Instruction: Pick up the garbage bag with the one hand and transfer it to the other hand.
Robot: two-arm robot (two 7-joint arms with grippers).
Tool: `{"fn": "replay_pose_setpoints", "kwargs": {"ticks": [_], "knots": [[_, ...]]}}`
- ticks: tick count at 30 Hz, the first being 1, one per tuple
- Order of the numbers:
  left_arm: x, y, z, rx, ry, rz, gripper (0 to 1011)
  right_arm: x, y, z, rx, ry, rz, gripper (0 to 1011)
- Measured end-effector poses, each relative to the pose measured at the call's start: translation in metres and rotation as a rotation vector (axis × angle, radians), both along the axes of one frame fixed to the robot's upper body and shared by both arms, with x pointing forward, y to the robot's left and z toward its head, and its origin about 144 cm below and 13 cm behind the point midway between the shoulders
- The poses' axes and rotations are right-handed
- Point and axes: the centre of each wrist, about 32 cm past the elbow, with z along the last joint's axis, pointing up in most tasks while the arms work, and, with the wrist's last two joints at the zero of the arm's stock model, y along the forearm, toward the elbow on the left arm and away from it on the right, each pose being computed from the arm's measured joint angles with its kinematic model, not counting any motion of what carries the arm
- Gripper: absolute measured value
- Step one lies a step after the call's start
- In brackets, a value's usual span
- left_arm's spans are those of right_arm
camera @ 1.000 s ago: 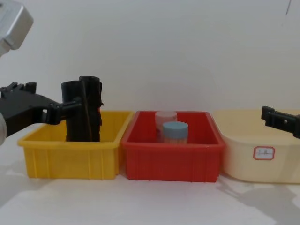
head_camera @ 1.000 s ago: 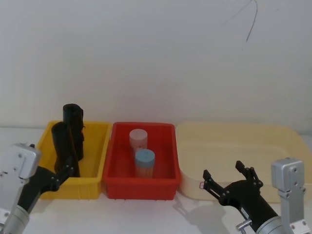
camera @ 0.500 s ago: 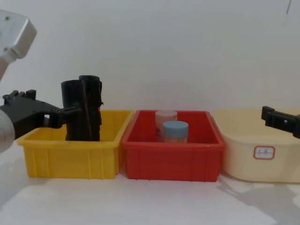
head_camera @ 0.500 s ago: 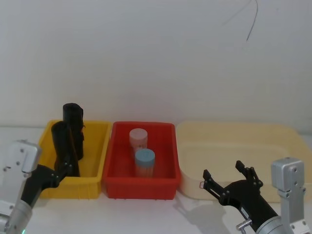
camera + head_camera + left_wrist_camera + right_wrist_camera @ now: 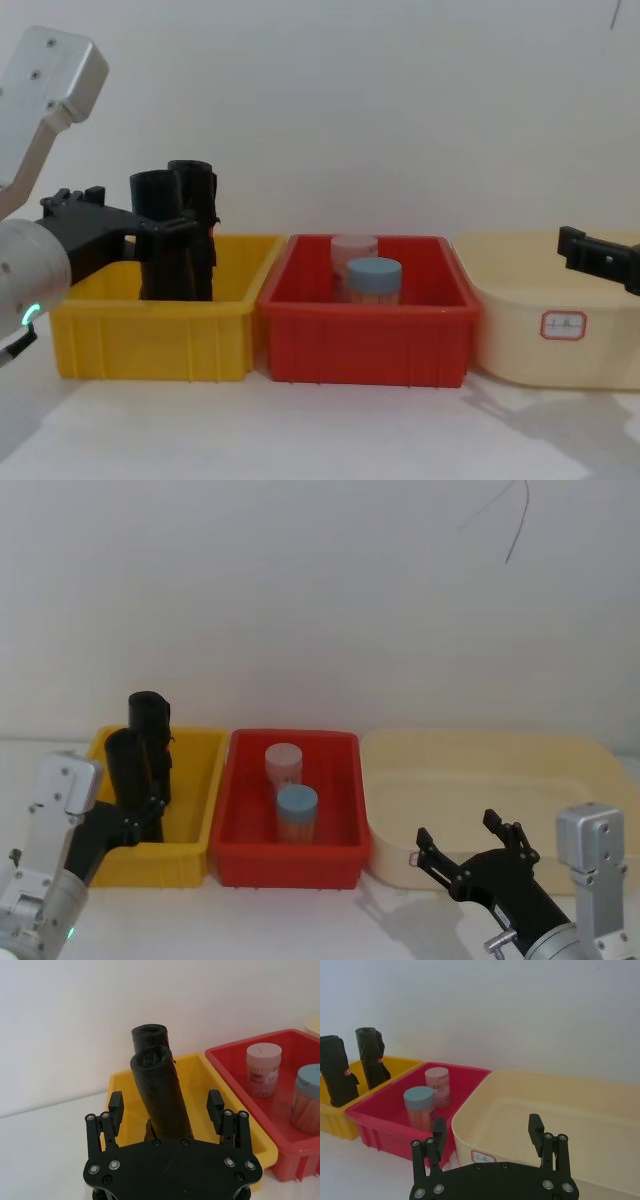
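Jaws of the left gripper (image 5: 166,1110) stand wide open, one finger (image 5: 116,1110) on each side of the garbage bag (image 5: 162,1095), gripping nothing. The left wrist view shows a clear gap between each finger and the crinkled black roll; the chest view, side-on, cannot resolve that gap but shows the jaws level with the roll's upper half. The bag stands upright, slightly tilted, in the yellow bin (image 5: 150,340), with a second black roll (image 5: 150,1037) just behind it, on the wall side; the chest view shows a small orange-red mark on that second roll's side. The yellow bin is the leftmost of three containers in a row near the far edge of the white surface (image 5: 320,430), beside a red bin (image 5: 365,345) holding a blue-lidded jar (image 5: 297,815) and a pale-lidded jar (image 5: 283,765). The right gripper (image 5: 487,1132), jaws likewise open and empty, hangs at the near wall of the beige tub (image 5: 520,330) at the right end.
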Motion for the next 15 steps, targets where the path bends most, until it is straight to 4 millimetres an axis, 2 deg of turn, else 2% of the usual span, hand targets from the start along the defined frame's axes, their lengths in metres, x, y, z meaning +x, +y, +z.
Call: {"fn": "replay_pose_setpoints", "kwargs": {"ticks": [15], "knots": [[0.02,-0.004,-0.003,-0.026,0.004,0.014,1001,0.0,0.0,0.0,0.0,0.0,0.0,1001]]}}
